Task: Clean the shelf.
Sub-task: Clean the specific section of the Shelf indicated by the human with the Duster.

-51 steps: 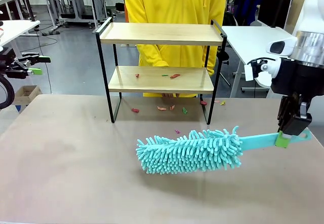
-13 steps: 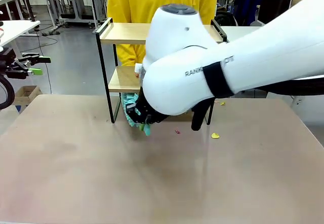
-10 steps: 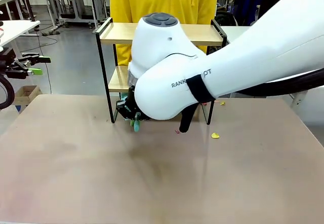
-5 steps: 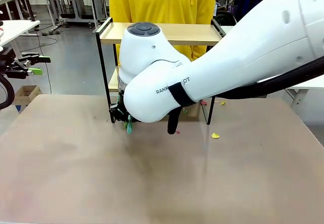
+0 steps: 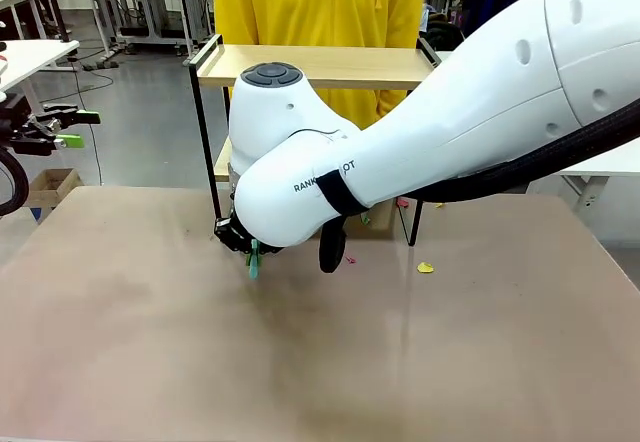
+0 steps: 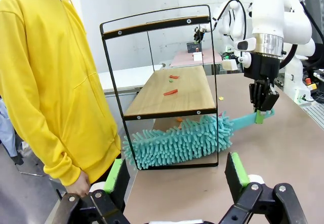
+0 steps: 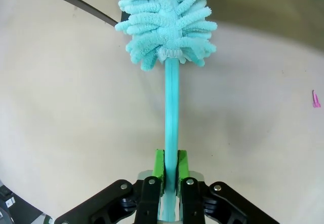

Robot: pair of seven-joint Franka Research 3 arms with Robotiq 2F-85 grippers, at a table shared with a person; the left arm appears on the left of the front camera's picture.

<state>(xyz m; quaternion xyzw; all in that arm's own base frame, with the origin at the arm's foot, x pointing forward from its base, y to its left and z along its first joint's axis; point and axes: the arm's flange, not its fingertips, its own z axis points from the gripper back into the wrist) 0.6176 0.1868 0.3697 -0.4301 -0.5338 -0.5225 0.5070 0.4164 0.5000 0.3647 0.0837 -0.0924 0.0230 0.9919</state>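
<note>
My right arm [image 5: 450, 112] is sweeping a teal duster [image 6: 179, 140] under the shelf [image 5: 320, 65].
Front view: my right arm is stretching across the shelf, having swung in from the right of the table [image 5: 500, 362] moments ago; my right claw [image 5: 243, 240] is hanging by the shelf's left leg. Left wrist view: my left claw [image 6: 174, 176] is waiting spread wide; my right claw is holding the duster's head to the table beneath the lower board, where red scraps [image 6: 170, 92] are sitting, so the boards probably still need wiping. Right wrist view: my right claw is pinching the duster's handle [image 7: 171, 133].
</note>
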